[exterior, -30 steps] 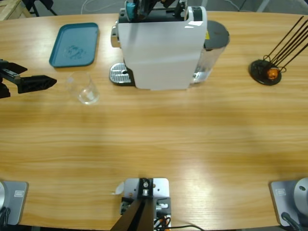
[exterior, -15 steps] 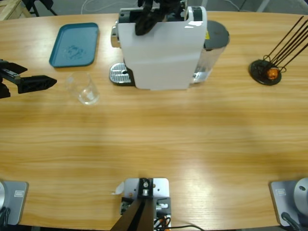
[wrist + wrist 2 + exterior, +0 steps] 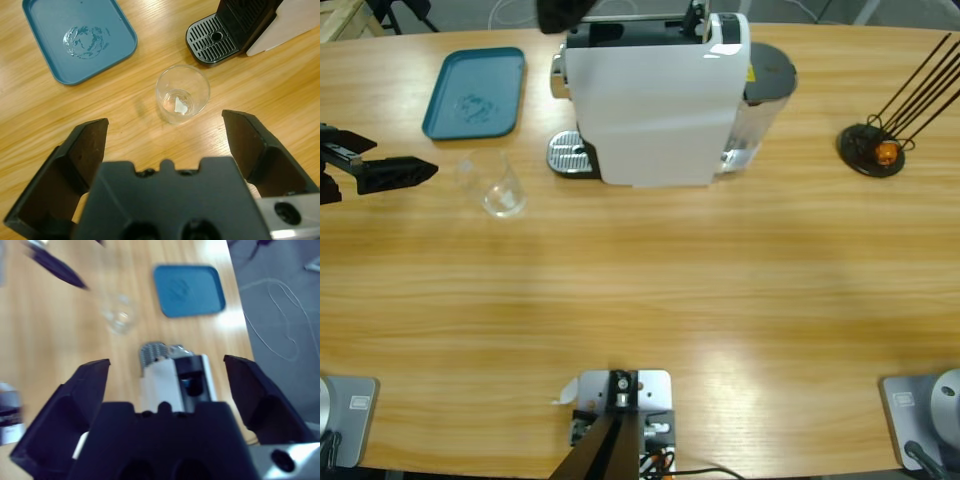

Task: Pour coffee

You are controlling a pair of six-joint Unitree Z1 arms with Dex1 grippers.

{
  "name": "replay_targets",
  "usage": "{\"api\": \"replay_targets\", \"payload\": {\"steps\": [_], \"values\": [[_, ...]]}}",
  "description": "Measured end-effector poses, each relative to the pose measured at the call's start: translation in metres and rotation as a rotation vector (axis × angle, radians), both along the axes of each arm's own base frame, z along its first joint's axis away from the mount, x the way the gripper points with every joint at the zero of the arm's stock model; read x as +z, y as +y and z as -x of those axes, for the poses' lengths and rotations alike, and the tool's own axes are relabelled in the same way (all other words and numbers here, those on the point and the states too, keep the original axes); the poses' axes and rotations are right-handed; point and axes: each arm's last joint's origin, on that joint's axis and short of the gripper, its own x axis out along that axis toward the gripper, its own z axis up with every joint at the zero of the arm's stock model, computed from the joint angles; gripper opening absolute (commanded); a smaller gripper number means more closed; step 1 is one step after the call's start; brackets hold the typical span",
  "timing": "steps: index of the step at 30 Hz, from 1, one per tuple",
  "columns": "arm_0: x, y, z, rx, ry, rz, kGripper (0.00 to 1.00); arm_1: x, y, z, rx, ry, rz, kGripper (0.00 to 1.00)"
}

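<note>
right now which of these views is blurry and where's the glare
Right wrist view is smeared: coffee machine, glass cup and blue tray all soft. Left wrist view is sharp. High view is sharp, with pale glare patches on the table.

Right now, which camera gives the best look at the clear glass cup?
The left wrist view: the glass cup sits centred and upright ahead of the open left end effector, and you can see down to its bottom. The high view shows it smaller, beside the teal tray. The right wrist view shows only a faint blurred shape.
</note>
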Motion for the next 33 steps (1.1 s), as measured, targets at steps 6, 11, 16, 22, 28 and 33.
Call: {"api": "replay_targets", "payload": {"steps": [6,11,16,22,28,33], "values": [[0.000,0.000,0.000,0.000,0.000,0.000,1.000,0.051,-0.052,0.047,-0.025,-0.036,-0.062,0.000],[0.000,0.000,0.000,0.000,0.000,0.000,1.000,0.055,-0.092,0.069,-0.184,-0.102,-0.014,0.000],[0.000,0.000,0.000,0.000,0.000,0.000,1.000,0.024,-0.092,0.060,-0.340,-0.071,-0.064,0.000],[-0.001,0.000,0.000,0.000,0.001,0.000,1.000,-0.021,-0.088,0.034,-0.674,-0.221,-0.116,0.000],[-0.001,0.000,0.000,-0.004,0.002,0.003,1.000,-0.025,-0.088,0.024,-0.834,-0.336,-0.174,0.000],[-0.001,0.000,0.000,-0.004,0.002,0.004,1.000,-0.031,-0.072,0.027,-0.813,-0.342,-0.169,0.000]]}}
